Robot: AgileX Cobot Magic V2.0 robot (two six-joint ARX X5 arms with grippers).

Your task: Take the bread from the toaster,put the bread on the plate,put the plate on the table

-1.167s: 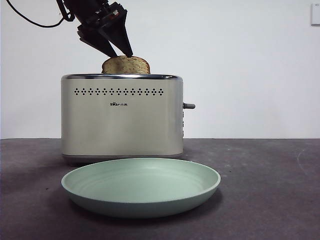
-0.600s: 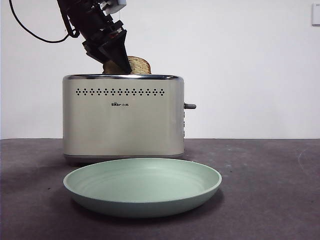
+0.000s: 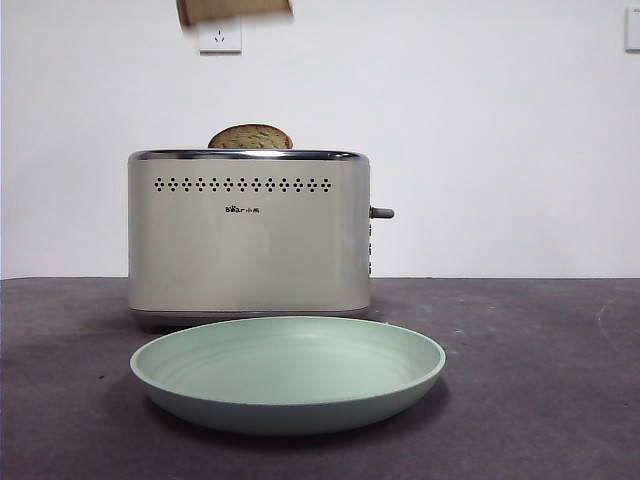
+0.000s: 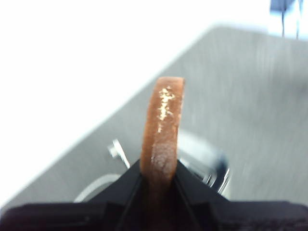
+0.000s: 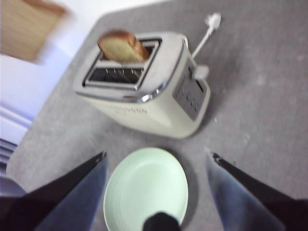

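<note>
The bread [image 3: 234,10] is out of the toaster and hangs high above its left end, only its lower edge showing at the top of the front view. So the lifting step looks done, and carrying the slice to the plate is the step in hand. In the left wrist view, the left pincer [image 4: 159,175] is clamped on the slice, one black jaw pressed to each face, with the dark crust edge rising straight out between them. That picture is smeared, so the arm is probably on the move.

Below it stands the toaster [image 3: 248,232], cream with a chrome rim, and a second slice [image 3: 250,137] with a rounder dome pokes up from one of its slots. The other slot, seen from the right wrist view, is bare.

In front of the toaster, close to it, the plate [image 3: 288,405] sits on the table [image 3: 540,380] with nothing in it. The next move, as I judge it, calls for swinging the slice forward past the toaster's rim and lowering it flat into the plate before letting go.

The right pincer [image 5: 156,156] waits high over the plate, jaws spread wide apart, holding nothing.
</note>
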